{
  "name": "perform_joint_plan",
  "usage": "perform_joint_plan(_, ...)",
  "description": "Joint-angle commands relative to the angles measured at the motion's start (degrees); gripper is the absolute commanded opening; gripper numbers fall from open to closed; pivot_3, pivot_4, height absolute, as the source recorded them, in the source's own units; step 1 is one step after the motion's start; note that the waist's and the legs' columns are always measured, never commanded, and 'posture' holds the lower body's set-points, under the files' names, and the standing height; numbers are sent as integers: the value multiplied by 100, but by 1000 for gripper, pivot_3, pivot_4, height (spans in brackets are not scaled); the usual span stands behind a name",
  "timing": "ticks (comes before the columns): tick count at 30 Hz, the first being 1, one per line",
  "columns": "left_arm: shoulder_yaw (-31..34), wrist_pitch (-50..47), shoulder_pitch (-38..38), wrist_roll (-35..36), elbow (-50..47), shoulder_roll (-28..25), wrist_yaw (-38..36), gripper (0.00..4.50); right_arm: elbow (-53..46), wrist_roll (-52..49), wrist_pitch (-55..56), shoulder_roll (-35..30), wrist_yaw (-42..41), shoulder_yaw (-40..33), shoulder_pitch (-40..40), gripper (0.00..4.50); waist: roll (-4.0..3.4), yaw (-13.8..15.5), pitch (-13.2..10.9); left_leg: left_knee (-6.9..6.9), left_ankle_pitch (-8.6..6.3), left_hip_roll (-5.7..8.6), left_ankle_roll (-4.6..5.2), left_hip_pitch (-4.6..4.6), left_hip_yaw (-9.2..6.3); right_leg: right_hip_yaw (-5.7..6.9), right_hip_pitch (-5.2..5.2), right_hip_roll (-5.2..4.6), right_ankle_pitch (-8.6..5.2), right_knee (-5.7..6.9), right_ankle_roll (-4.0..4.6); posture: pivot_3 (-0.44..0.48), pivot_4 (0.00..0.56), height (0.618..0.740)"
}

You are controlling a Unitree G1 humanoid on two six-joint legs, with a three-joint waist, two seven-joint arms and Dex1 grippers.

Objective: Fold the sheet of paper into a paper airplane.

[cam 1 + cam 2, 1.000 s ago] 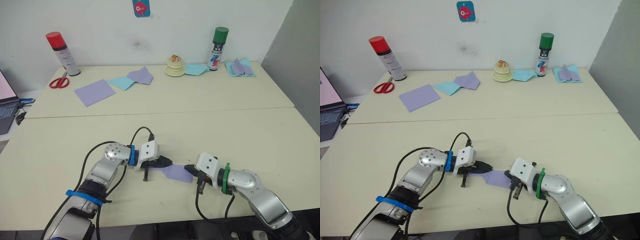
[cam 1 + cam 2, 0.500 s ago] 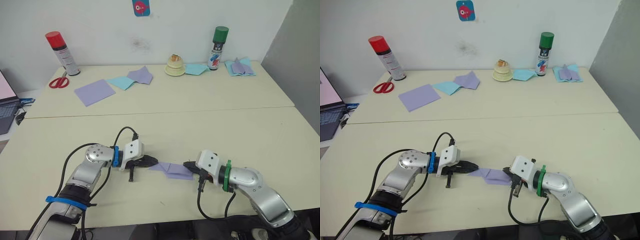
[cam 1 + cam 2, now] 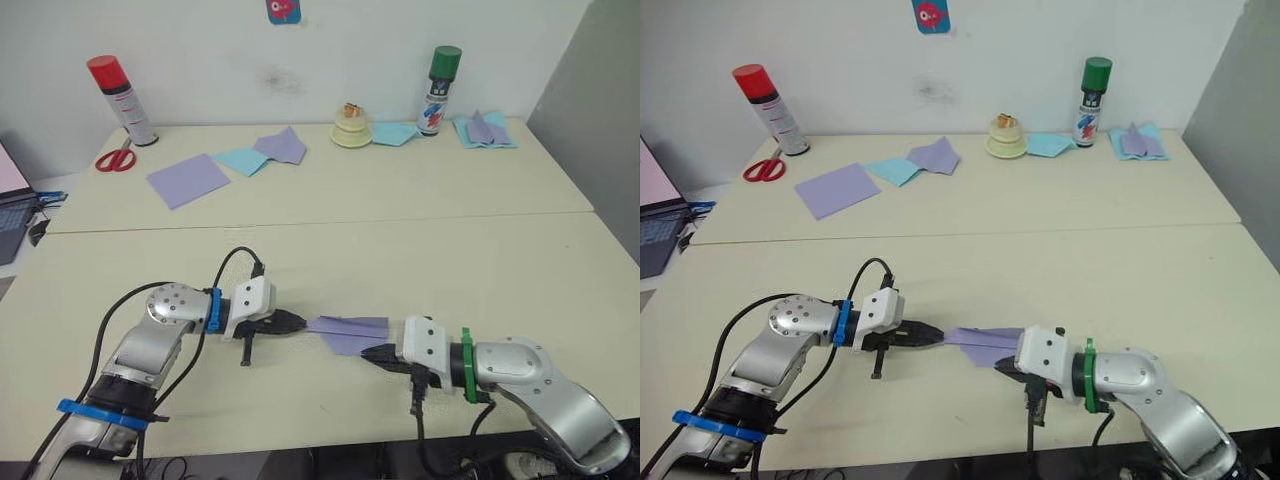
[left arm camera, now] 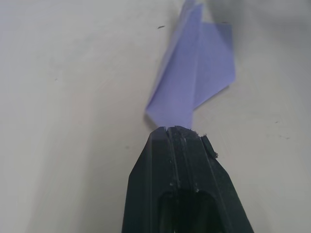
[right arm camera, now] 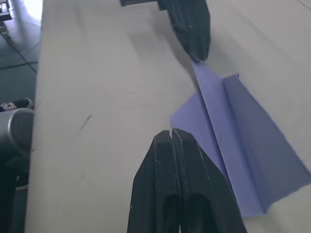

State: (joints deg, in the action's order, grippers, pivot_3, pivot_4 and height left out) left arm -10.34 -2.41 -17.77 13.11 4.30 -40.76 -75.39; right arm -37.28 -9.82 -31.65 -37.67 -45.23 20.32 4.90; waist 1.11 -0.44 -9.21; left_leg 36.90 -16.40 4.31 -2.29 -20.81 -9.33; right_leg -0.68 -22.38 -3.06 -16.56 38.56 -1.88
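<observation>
The left arm has drawn leftward along the creased lavender paper wedge [image 3: 348,333] on the cream worktop [image 3: 480,270]. Left gripper [image 3: 296,323] jaws pinch its pointed tip. Right gripper [image 3: 375,354] jaws are pressed together, beside the wide end

Left tool [image 3: 296,323] farther left, paper airplane [image 3: 350,334] about where it was; right tool [image 3: 372,355] off it.

Along the far edge of the cream table [image 3: 480,260], by the white wall, stand a red-capped spray can [image 3: 122,101] with red-handled scissors [image 3: 114,160] just beside it, and a green-capped spray can [image 3: 436,91] toward the right. Between them lie a smooth flat lavender paper square [image 3: 188,181], a light-blue sheet [image 3: 242,161] overlapped by a folded lavender piece [image 3: 281,147], and a small cream round stacked object [image 3: 351,128]. A light-blue sheet [image 3: 396,133] lies beside the green-capped can, and farther right more light-blue paper carries a lavender pointed piece [image 3: 482,129].
</observation>
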Motion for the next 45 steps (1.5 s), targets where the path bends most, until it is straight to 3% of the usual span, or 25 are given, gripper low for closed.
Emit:
perform_joint_plan(1,211,-37,60,138,-307,-172,-23,0,368,282,283,319,336,5,388,13,-2,-5,-5,0,0,0,0,1,1,-1,0,0,0,2,0,0,150,740)
perform_joint_plan(12,325,155,0,125,-78,-292,-94,0,1254,287,533,818,393,-103,737,13,-5,12,-8,0,1,2,-1,-1,0,0,-3,-1,2,1,3,0,150,740)
perform_joint_plan(15,346,255,52,123,-12,-282,-86,0,1243,156,493,837,260,-182,756,867,-7,10,-9,0,0,2,-1,-2,0,-1,-5,0,2,4,3,0,150,740)
perform_joint_plan(20,338,392,109,117,91,-262,-87,0,1398,271,530,788,247,-160,781,2737,-7,8,-9,0,0,3,-1,-1,1,-2,-5,0,2,4,3,0,150,740)
perform_joint_plan(31,468,224,128,672,-142,-335,-545,0,2180,841,1089,669,53,306,908,2737,-7,-7,-9,1,1,3,-1,-1,4,-3,-6,0,2,6,3,0,150,740)
perform_joint_plan(34,574,-88,54,952,-412,-366,-634,0,2307,937,1314,666,71,331,869,2149,-7,-14,-9,2,0,3,-1,-1,3,-2,-4,0,2,6,3,0,150,740)
perform_joint_plan(40,606,-497,-185,1172,-704,-350,-656,0,2279,988,1469,771,210,251,706,20,-7,-22,-9,4,1,3,-1,0,3,-2,-3,0,2,7,3,0,150,740)
perform_joint_plan(45,443,-734,-510,976,-699,-181,-358,0,1708,919,1315,886,723,-223,282,20,-7,-1,-9,5,1,3,-2,1,2,-2,-3,0,2,14,3,0,150,740)
